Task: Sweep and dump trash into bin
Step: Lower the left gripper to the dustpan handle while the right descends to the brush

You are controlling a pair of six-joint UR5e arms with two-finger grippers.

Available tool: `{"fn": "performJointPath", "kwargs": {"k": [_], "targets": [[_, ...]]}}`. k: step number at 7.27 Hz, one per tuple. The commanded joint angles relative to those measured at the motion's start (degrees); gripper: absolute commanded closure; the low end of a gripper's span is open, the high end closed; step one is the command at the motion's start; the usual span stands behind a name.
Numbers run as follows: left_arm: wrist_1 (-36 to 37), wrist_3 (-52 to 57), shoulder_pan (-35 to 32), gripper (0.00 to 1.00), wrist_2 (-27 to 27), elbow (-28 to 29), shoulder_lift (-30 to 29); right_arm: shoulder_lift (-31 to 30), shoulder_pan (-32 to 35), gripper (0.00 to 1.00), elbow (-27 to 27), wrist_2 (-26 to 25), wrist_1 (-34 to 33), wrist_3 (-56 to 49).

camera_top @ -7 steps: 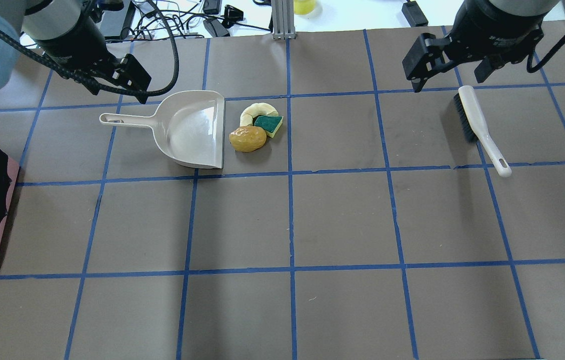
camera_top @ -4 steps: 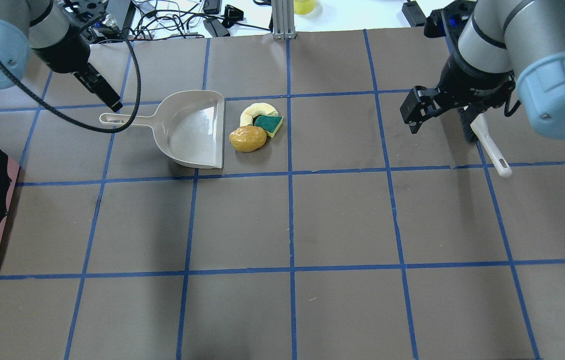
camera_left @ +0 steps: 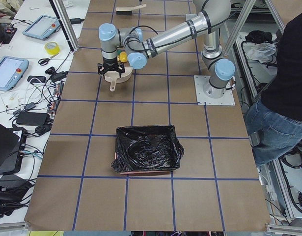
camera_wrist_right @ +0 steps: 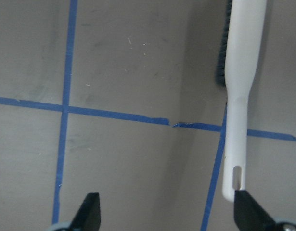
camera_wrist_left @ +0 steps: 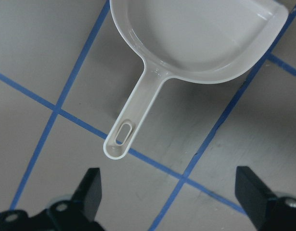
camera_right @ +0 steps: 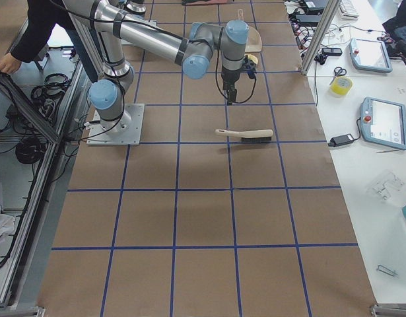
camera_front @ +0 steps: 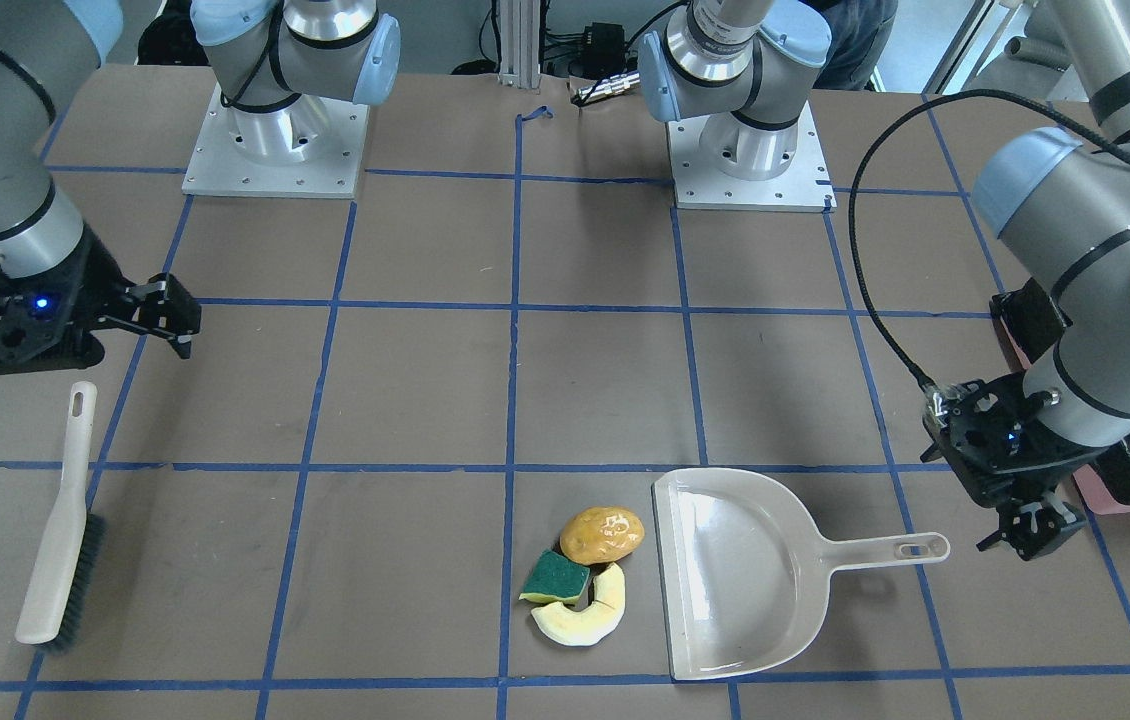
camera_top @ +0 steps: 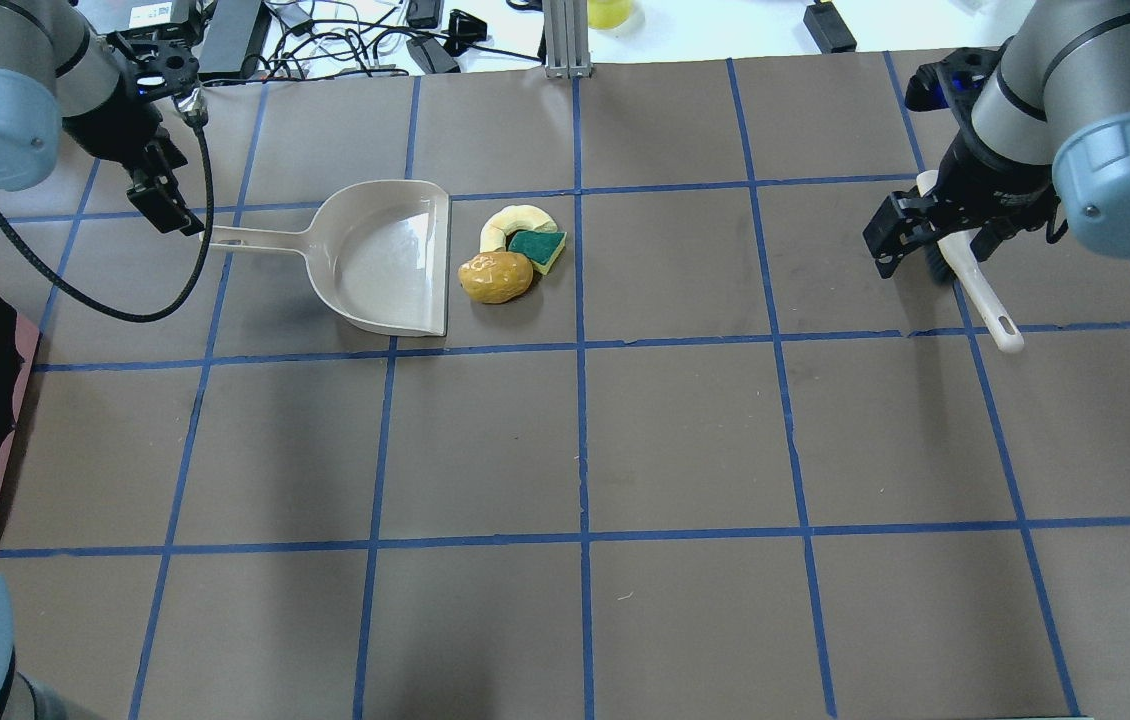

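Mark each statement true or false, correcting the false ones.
1. The beige plastic dustpan holds nothing. True.
2. The left gripper is shut on the dustpan's handle. False: it is open, the handle lying free ahead of it.
3. The glossy orange-yellow lump, green-topped sponge piece and pale crescent slice lie on the table beside the dustpan's open edge. True.
4. The right gripper holds the white-handled black-bristled brush. False: it is open; the brush lies on the table.

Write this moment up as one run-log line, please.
left gripper: open, near dustpan handle end, no contact | right gripper: open, by brush handle, not gripping | trash: on table at dustpan mouth
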Motion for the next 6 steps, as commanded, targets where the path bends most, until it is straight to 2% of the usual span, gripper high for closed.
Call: {"fn": "performJointPath", "kwargs": {"k": [1, 2, 6], "targets": [[-0.67, 12.84, 0.6, 0.0, 0.21, 2.88, -4.79, 7.5, -4.57, 0.02, -0.08, -0.28, -8.05, -7.63], [-4.08, 11.15, 0.6, 0.0, 0.48, 4.56, -6.02, 8.93, -4.67, 0.02, -0.17, -0.37, -9.21, -7.56], [-4.9, 1.56, -0.1, 0.0, 1.97, 4.13, -7.79, 12.28, -8.36, 0.03, 0.44, -0.54, -8.08, -3.98]]}}
